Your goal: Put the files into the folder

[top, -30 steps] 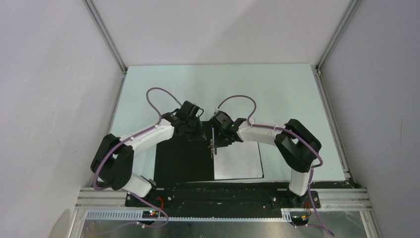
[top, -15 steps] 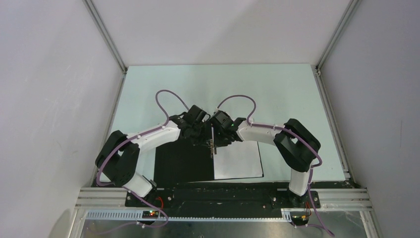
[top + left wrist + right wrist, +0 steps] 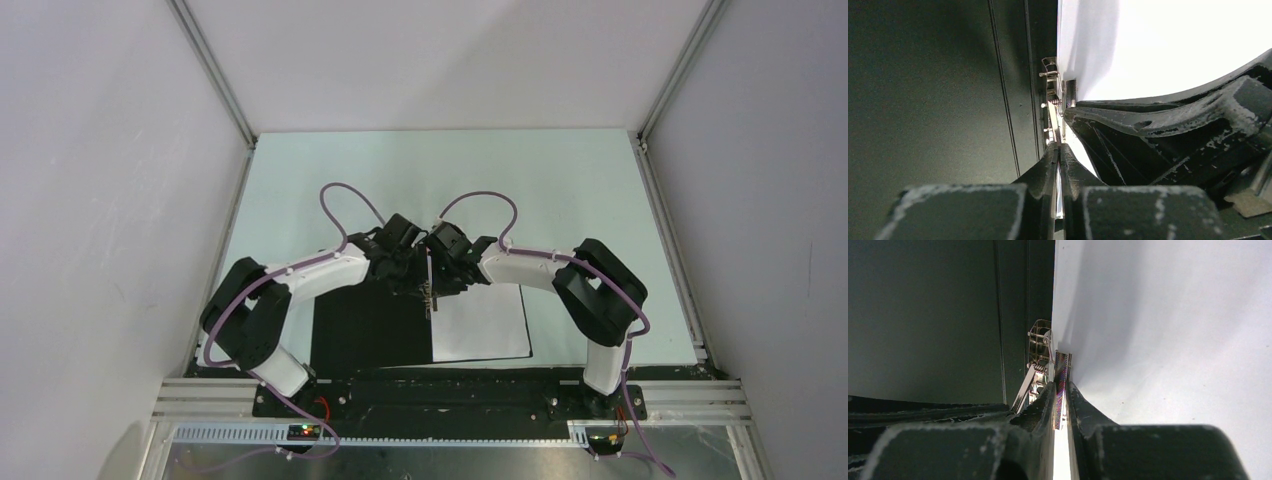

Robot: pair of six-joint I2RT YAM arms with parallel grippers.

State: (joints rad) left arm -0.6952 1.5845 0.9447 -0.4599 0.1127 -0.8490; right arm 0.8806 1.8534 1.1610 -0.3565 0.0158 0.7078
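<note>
The folder (image 3: 365, 325) lies open near the front edge, black inside up. The white files (image 3: 482, 325) lie on its right half. The metal spine clip (image 3: 430, 292) runs down its middle. My left gripper (image 3: 418, 282) and right gripper (image 3: 438, 284) meet over the clip's far end. In the left wrist view my left gripper (image 3: 1058, 148) is shut on a thin metal strip of the clip (image 3: 1050, 95), with the files (image 3: 1148, 45) to the right. In the right wrist view my right gripper (image 3: 1062, 386) is shut on the clip's upright metal tab (image 3: 1063, 365), beside the files (image 3: 1173, 315).
The pale green table (image 3: 450, 180) stretches behind the folder. White walls with aluminium rails (image 3: 215, 75) close in the left, right and back. A black base bar (image 3: 450, 385) runs just in front of the folder.
My left arm has swung right and its gripper has come in to the spine clip, next to the right gripper. The right arm, folder and files have not moved.
</note>
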